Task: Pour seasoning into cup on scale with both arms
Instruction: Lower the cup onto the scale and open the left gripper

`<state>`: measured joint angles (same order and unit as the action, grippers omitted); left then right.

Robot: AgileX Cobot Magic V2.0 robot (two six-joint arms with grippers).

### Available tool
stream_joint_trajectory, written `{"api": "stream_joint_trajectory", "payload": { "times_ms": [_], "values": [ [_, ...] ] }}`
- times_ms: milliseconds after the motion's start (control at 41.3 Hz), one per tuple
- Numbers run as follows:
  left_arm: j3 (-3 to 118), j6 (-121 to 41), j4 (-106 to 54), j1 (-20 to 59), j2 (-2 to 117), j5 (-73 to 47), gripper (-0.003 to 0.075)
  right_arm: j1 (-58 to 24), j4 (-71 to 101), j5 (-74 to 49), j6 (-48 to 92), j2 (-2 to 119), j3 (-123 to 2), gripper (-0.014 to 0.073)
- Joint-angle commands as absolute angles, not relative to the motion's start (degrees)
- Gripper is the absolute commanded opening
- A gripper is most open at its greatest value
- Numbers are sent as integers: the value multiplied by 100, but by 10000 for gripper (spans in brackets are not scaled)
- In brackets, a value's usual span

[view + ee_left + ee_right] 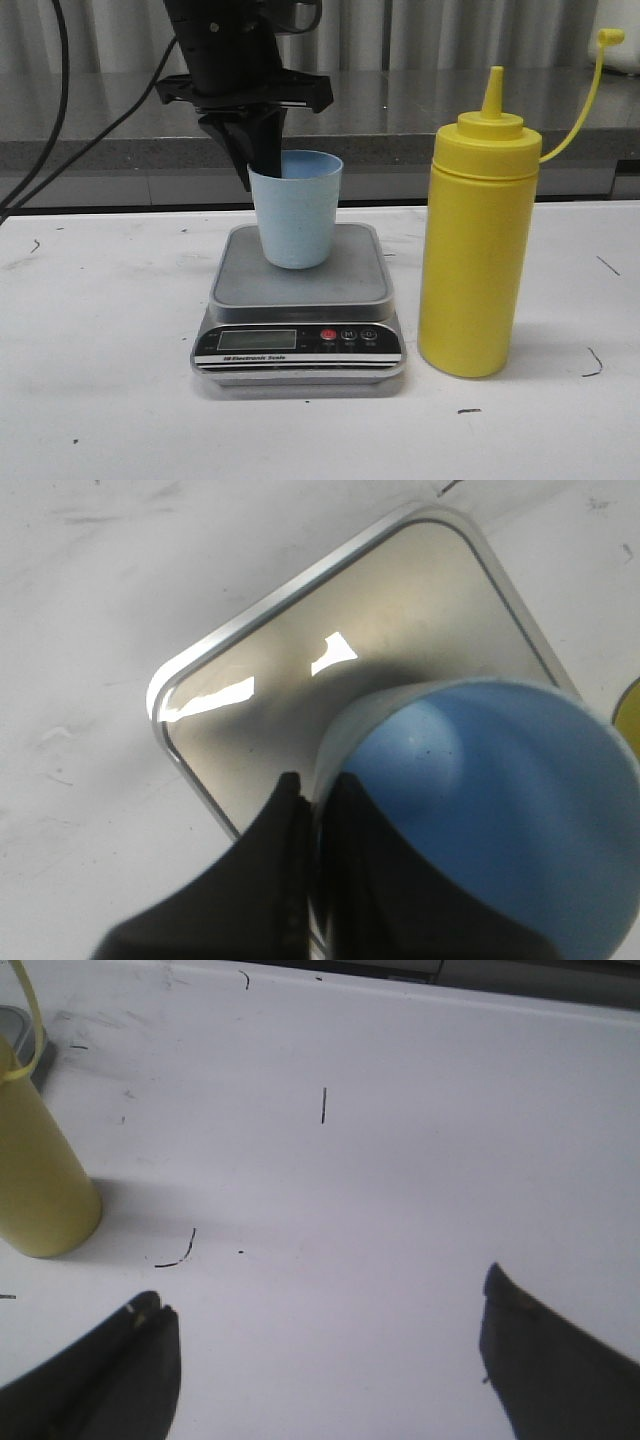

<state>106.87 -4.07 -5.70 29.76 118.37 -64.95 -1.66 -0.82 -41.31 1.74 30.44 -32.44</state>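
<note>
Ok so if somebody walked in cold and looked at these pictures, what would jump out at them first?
Probably the tall yellow plastic squeeze bottle, standing uncapped on the white table right of the flat silver-grey digital scale. Next, the small pale blue plastic cup on the scale's platform, its rim pinched by the black left claw from above. The right claw hangs open over bare table, apart from the bottle.

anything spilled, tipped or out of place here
Nothing spilled. The cup stands upright on the scale, off-centre toward its back, with the left gripper pinching its rim. The yellow bottle is upright, its tethered cap off the nozzle. The table only has small dark scuffs. The right gripper is open and empty.
</note>
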Motion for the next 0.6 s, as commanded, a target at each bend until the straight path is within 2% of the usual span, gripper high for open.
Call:
{"api": "stream_joint_trajectory", "payload": {
  "times_ms": [0,145,242,581],
  "values": [
    [10865,-393,-660,3031,11490,-6331,49,-140,-109,-3755,218,3095,-3397,625],
    [10865,-393,-675,3031,11490,-6310,234,-140,-109,-3755,218,3095,-3397,625],
    [10865,-393,-703,3031,11490,-6310,310,-140,-109,-3755,218,3095,-3397,625],
    [10865,-393,-694,3031,10836,-6423,316,-140,-109,-3755,218,3095,-3397,625]
  ]
}}
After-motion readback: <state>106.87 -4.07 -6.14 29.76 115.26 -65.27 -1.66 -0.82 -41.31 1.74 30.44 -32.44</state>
